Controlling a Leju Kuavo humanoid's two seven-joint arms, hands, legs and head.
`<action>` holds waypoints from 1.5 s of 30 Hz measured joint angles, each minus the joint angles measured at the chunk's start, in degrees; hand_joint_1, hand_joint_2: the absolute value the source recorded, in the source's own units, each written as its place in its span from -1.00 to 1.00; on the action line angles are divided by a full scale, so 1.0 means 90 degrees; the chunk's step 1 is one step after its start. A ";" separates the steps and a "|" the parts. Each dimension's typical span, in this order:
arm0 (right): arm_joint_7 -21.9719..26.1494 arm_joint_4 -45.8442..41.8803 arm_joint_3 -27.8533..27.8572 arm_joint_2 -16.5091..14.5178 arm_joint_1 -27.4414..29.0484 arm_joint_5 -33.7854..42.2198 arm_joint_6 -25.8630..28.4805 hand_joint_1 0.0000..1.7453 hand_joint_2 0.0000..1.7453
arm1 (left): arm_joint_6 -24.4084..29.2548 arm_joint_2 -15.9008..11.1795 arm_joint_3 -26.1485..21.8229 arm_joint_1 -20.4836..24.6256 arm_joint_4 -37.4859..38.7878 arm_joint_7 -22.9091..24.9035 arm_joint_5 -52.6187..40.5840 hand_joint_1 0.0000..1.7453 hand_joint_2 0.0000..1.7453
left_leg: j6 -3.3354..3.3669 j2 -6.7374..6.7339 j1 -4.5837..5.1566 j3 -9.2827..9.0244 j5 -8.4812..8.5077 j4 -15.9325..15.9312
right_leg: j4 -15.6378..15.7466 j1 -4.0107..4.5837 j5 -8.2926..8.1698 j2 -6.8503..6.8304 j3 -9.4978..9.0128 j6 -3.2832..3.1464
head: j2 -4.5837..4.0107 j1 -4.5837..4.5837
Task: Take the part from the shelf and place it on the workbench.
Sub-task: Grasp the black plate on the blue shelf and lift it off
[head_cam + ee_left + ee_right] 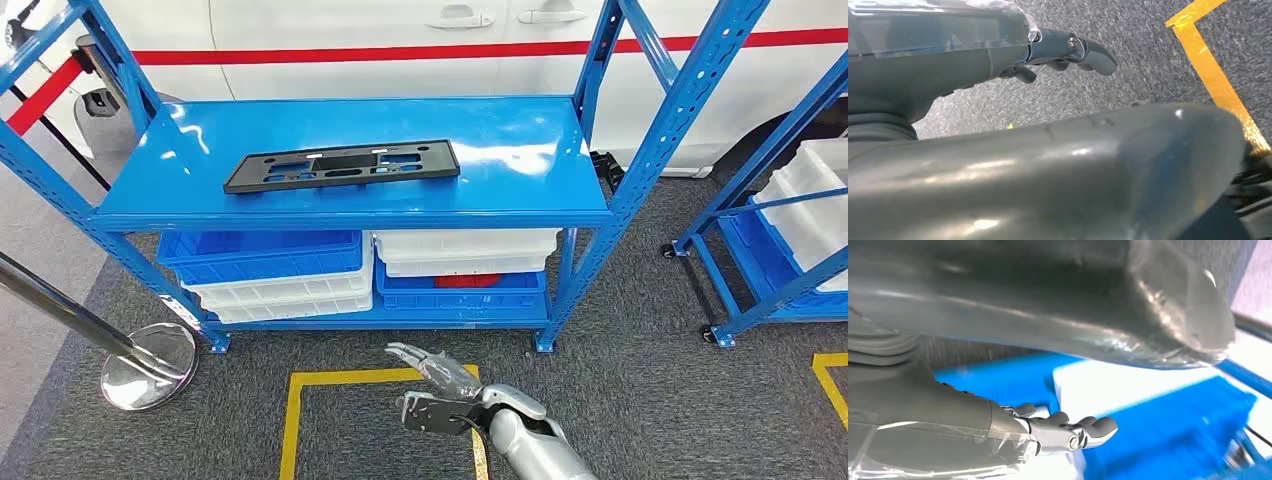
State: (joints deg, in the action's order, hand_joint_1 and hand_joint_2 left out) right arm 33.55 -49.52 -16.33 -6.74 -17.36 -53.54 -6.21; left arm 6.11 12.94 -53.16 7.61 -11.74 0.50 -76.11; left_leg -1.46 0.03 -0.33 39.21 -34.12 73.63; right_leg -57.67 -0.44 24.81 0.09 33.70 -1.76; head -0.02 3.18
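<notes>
A blue shelf [520,140] carries a flat black part [342,165] lying on its top board.

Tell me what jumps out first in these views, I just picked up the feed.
The long black part lies flat on the top of the bright blue shelf, nothing touching it. Blue and white bins are stacked on the shelf's lower level. The right hand hangs low over the carpet before the shelf, fingers spread and empty.
</notes>
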 joint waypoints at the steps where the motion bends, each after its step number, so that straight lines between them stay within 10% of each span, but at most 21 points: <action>1: -0.0018 -0.0087 -0.0057 0.0034 0.0000 0.0011 0.0037 -1.00 -1.00 | 0.0000 0.0000 -0.0004 -0.0004 0.0001 0.0000 0.0000 -1.00 -1.00 | -0.0007 0.0000 -0.0007 0.0050 0.0000 0.0097 | -0.0001 0.0000 0.0000 0.0000 0.0000 0.0000 | 0.0000 0.0000; 7: -0.0161 -0.0789 -0.0481 0.0276 -0.0052 -0.0021 0.0396 -1.00 -1.00 | -0.0004 0.0000 -0.0019 0.0003 0.0002 0.0000 0.0000 -1.00 -1.00 | 0.0005 -0.0002 -0.0047 -0.0477 0.0786 -0.1023 | -0.0017 -0.0005 0.0020 0.0016 -0.0041 0.0031 | 0.0000 -0.0001; 15: -0.0294 -0.1255 -0.0724 0.0430 -0.0138 -0.0228 0.0764 -1.00 -1.00 | -0.0012 0.0002 -0.0055 0.0012 0.0003 -0.0002 0.0000 -1.00 -1.00 | 0.0112 0.0009 -0.0014 -0.0776 0.0932 -0.1677 | -0.0024 0.0007 0.0023 0.0019 -0.0035 0.0130 | 0.0000 -0.0001; 19: -0.0798 -0.2324 -0.1514 0.0942 -0.0342 -0.1216 0.1978 -1.00 -1.00 | -0.0014 0.0019 -0.0137 0.0017 0.0004 -0.0026 0.0029 -1.00 -1.00 | 0.0367 0.0007 -0.0011 -0.0801 0.0982 -0.1840 | -0.1724 -0.0003 0.0815 0.0012 0.0799 0.0346 | 0.0000 -0.0001; 20: -0.0874 -0.2408 -0.1636 0.1007 -0.0363 -0.1381 0.2136 -1.00 -1.00 | -0.0016 0.0020 -0.0143 0.0013 0.0006 -0.0029 0.0036 -1.00 -1.00 | 0.0369 0.0011 -0.0008 -0.0801 0.0974 -0.1832 | -0.1828 -0.0005 0.0765 0.0012 0.0861 0.0347 | 0.0000 -0.0001; 24: -0.1144 -0.2667 -0.2060 0.1161 -0.0521 -0.1971 0.2699 -1.00 -1.00 | -0.0030 0.0030 -0.0161 0.0020 0.0009 -0.0045 0.0040 -1.00 -1.00 | 0.0307 0.0025 0.0016 -0.0812 0.0886 -0.1768 | -0.0367 0.0007 0.0048 0.0002 0.0181 0.0276 | 0.0000 -0.0001; 30: -0.1599 -0.2974 -0.2780 0.1258 -0.0598 -0.2838 0.3468 -1.00 -1.00 | -0.0076 0.0029 -0.0168 0.0057 0.0010 -0.0104 0.0011 -1.00 -1.00 | 0.0087 0.0012 0.0023 -0.0763 0.0654 -0.1510 | -0.0012 -0.0014 0.0149 0.0017 -0.0095 0.0065 | 0.0000 0.0003; 33: -0.1851 -0.3043 -0.3093 0.1290 -0.0630 -0.3226 0.3824 -1.00 -1.00 | -0.0106 0.0029 -0.0168 0.0062 0.0010 -0.0144 -0.0007 -1.00 -1.00 | -0.0008 0.0010 -0.0009 -0.0035 0.0248 -0.0256 | -0.0001 -0.0023 0.0283 0.0007 -0.0263 0.0008 | 0.0000 0.0006; 35: -0.1962 -0.3055 -0.3234 0.1318 -0.0625 -0.3386 0.3970 -1.00 -1.00 | -0.0120 0.0025 -0.0171 0.0042 0.0010 -0.0154 -0.0014 -1.00 -1.00 | -0.0023 0.0009 -0.0019 0.0372 0.0316 0.0186 | -0.0002 -0.0021 0.0400 0.0019 -0.0401 0.0013 | -0.0001 0.0006; 39: -0.2010 -0.3096 -0.3379 0.1353 -0.0638 -0.3447 0.4049 -1.00 -1.00 | -0.0126 0.0014 -0.0176 0.0023 0.0011 -0.0157 -0.0019 -1.00 -1.00 | 0.0097 0.0009 0.0013 -0.0035 0.1388 -0.1228 | 0.0015 -0.0014 0.0697 0.0040 -0.0769 0.0082 | 0.0000 0.0005; 45: -0.2040 -0.3169 -0.3488 0.1394 -0.0684 -0.3454 0.4068 -1.00 -1.00 | -0.0129 0.0014 -0.0181 0.0035 0.0012 -0.0165 -0.0021 -1.00 -1.00 | 0.0363 0.0021 0.0026 -0.0496 0.1176 -0.1822 | -0.0495 -0.0012 0.0574 0.0029 -0.0627 0.0312 | 0.0000 0.0004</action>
State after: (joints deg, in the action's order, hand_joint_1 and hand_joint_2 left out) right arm 15.19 -78.04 -47.72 5.80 -23.51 -84.62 30.40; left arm 4.95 13.07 -54.79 7.93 -11.63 -0.98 -76.30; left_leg 1.80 0.22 -0.10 34.74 -23.54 57.23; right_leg -62.13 -0.55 29.97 0.36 28.06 1.05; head -0.02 3.21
